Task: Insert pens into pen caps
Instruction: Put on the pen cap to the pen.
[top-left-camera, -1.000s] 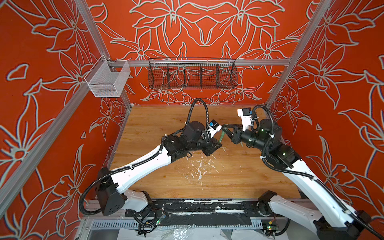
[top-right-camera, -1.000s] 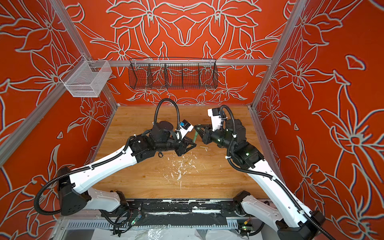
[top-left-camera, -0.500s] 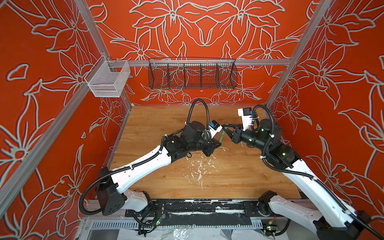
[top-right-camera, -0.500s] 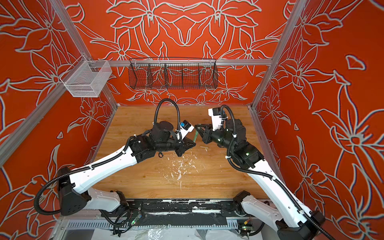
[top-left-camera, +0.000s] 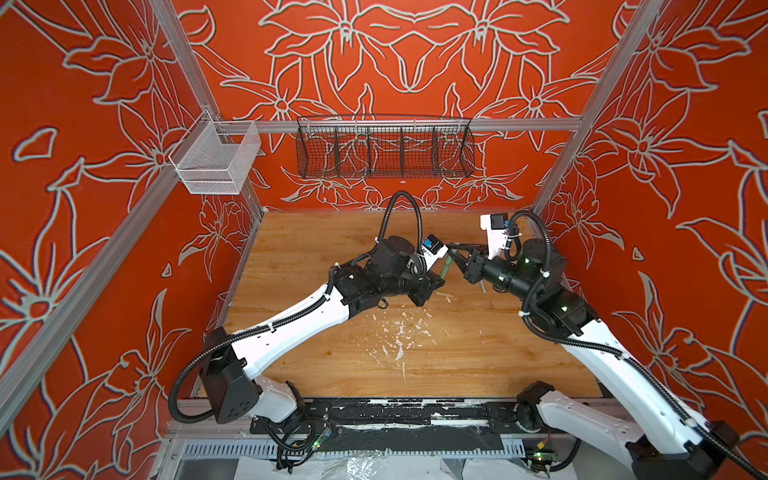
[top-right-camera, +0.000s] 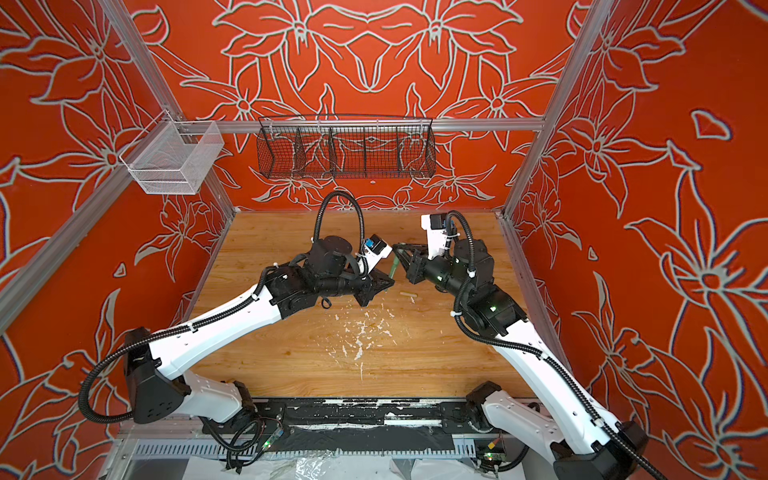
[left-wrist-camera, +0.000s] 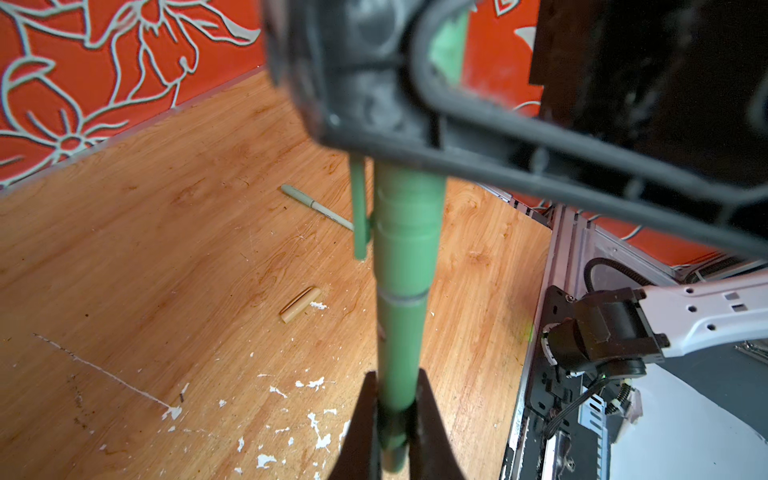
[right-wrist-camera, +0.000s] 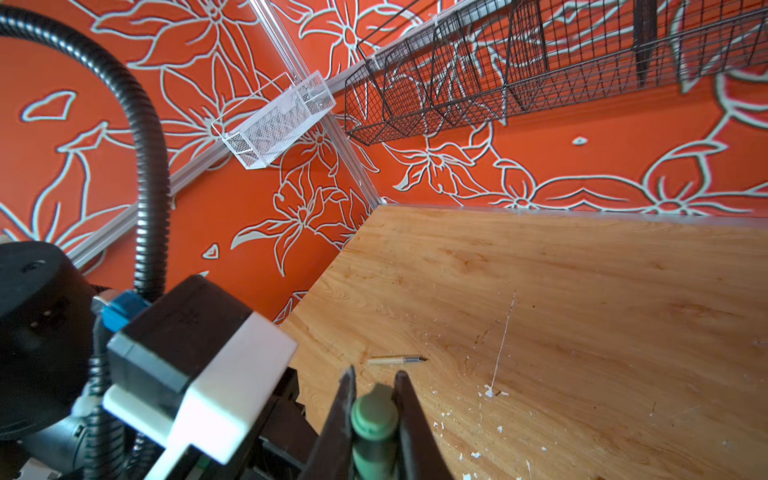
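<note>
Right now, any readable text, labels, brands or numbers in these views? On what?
No readable text in any view.
green pen, green cap: no print visible.
pale pen, tan cap, tan pen: too small to tell.
camera housing: nothing legible, blurred.

Orange-red walls (top-left-camera: 395, 62), pale grey flower outlines.
Table (top-left-camera: 332, 365) tan wood grain, white flecks; green pen (left-wrist-camera: 399, 340), green cap (right-wrist-camera: 374, 413), tan cap (left-wrist-camera: 300, 305), mint pen (left-wrist-camera: 309, 203), tan pen (right-wrist-camera: 395, 360), black wire basket (top-left-camera: 384, 166).
</note>
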